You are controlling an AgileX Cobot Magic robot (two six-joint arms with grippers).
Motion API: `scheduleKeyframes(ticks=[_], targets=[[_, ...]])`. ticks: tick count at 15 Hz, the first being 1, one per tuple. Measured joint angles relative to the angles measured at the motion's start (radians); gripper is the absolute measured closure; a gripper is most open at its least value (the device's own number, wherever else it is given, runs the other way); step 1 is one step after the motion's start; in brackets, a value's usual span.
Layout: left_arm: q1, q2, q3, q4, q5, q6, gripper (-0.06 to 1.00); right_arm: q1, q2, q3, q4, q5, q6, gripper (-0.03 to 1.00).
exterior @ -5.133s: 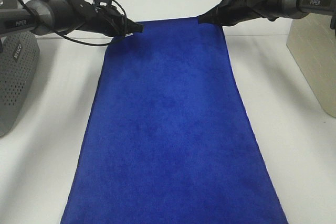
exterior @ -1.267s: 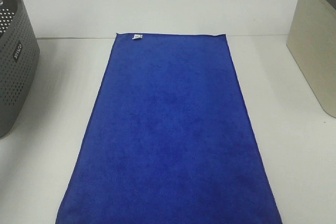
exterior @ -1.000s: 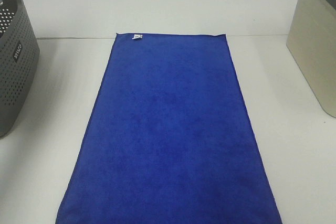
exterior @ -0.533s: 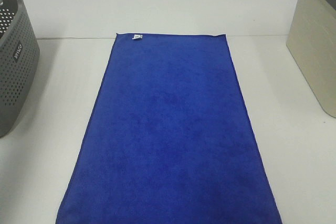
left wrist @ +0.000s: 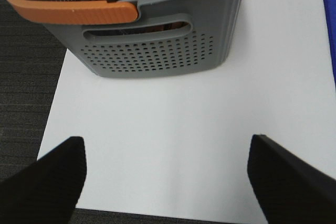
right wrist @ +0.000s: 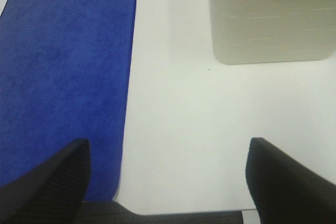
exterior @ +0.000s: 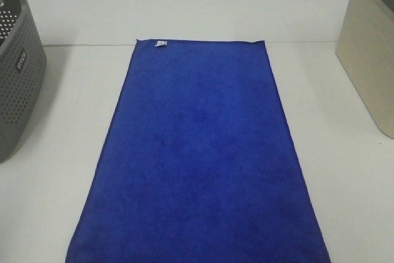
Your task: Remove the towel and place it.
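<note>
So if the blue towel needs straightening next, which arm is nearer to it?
Probably the right. The right gripper is open with the towel directly beneath one finger; the left gripper faces the grey basket, seeing only a sliver of blue.

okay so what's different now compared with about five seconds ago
Both arms let go of the towel's far corners and pulled back out of the overhead view. Each gripper, left and right, now hangs open and empty over the table. The towel now lies flat; the grey basket and beige bin are unmoved.
</note>
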Motion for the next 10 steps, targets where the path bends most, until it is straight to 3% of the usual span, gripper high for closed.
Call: scheduleKeyframes(ticks=[6,10], targets=[[0.000,-0.399,0.096,-0.002,0.014,-0.053,0.17,0.000,-0.259,0.172,0.000,0.003,-0.087,0.18],[0.000,-0.418,0.101,-0.036,0.018,-0.056,0.17,0.000,-0.259,0.253,0.000,-0.087,-0.109,0.18]])
